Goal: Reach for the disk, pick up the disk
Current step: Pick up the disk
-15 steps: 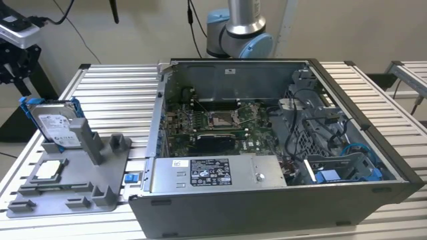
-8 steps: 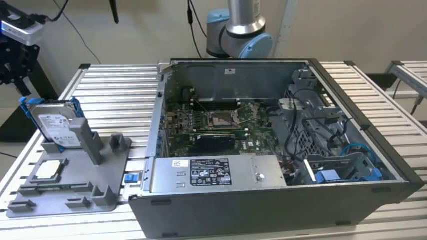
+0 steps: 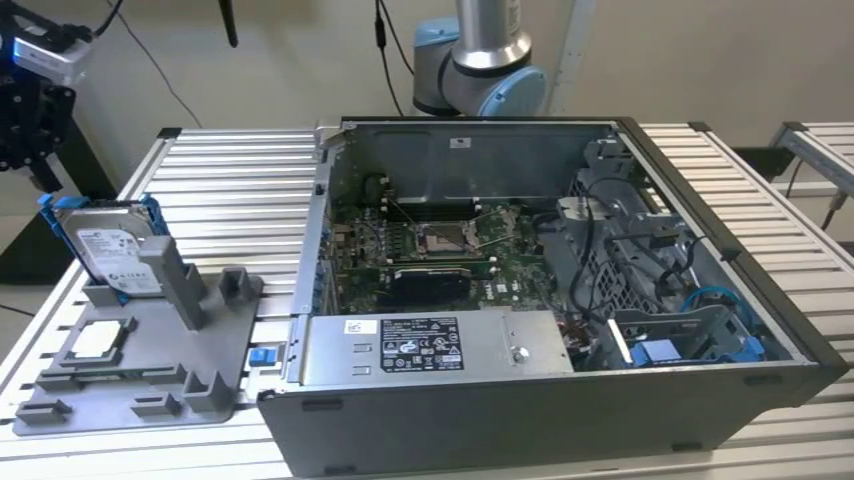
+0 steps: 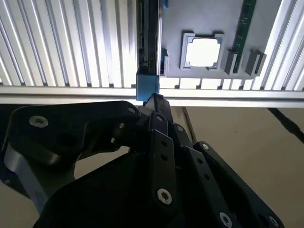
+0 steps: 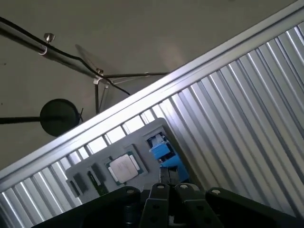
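A: What sits on the slatted metal table (image 3: 227, 190)?
B: An open computer case (image 3: 534, 420), and at the exterior view's left a grey holder (image 3: 147, 385).
A: Where is the disk (image 3: 114, 250)?
B: On edge in that holder. The black gripper (image 3: 44, 180) hangs just above its top corner; open or closed, I cannot tell. A small chip (image 3: 98, 342) lies flat nearby in the holder.

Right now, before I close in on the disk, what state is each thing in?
disk: standing upright in a slot of the grey holder, blue bracket on, not gripped.
hand: close above the disk's upper corner, holding nothing.
processor chip: lying flat in its recess on the grey holder.
computer case: side panel off, inside exposed.
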Tool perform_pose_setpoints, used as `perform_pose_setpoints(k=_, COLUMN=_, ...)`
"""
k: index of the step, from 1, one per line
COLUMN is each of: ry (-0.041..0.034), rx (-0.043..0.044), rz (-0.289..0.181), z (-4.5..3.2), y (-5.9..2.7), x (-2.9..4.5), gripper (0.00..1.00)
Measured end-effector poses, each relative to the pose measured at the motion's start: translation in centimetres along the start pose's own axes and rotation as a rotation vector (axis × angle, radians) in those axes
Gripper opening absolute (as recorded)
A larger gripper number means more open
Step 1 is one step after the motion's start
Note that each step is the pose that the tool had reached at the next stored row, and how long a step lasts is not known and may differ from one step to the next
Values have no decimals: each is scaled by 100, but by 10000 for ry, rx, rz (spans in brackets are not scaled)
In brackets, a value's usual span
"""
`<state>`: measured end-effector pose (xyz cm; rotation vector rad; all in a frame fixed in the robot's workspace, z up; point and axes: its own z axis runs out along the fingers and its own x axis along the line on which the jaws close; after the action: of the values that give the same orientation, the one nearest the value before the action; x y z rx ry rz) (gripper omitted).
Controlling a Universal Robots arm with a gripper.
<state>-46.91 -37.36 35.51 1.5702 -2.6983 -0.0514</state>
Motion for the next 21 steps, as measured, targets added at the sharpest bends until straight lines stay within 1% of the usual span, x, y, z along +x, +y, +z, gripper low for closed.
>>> perform_pose_setpoints(k=9, ry=62, rx=0, rz=-1635, z=0, y=0, x=0, gripper=0)
perform_pose_setpoints(k=16, ry=94, rx=5, rz=-2495, z=0, y=0, x=0, gripper=0)
perform_pose_setpoints(k=21, ry=85, rx=106, rz=-3396, z=0, y=-1, x=0, gripper=0)
